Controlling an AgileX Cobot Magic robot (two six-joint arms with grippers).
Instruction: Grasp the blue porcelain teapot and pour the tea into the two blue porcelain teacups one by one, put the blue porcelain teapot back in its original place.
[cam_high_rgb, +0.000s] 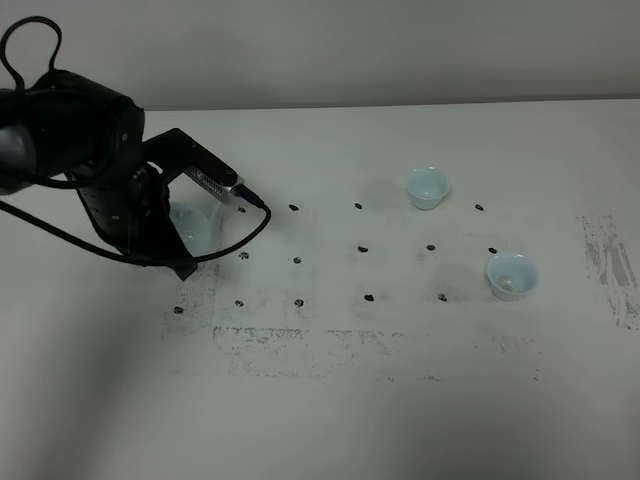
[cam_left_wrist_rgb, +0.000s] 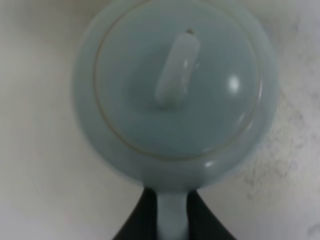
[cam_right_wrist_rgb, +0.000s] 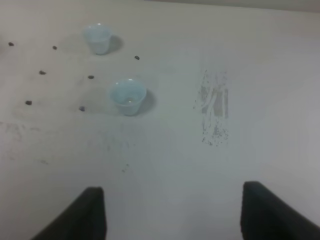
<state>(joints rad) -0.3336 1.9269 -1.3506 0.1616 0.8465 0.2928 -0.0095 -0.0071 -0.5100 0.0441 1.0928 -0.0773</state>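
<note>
The white table (cam_high_rgb: 330, 430) carries a grid of small dark dots (cam_high_rgb: 363, 246). Right of the dots, well apart, lies a grey scuffed patch (cam_high_rgb: 610, 265). Faint smudges (cam_high_rgb: 330, 345) run just in front of the dots.

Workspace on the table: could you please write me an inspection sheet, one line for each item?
Surface: white table, with black dot marks and grey scuffs.
Job's things: teapot with its lid on, under the left arm; far cup and near cup upright, apart, on the right side.
Clutter: nothing seen.
Claws: left claw closed on the teapot; right claw open and empty.
Cables: black cable loops beside the left arm.
Surroundings: pale wall behind the table.
</note>
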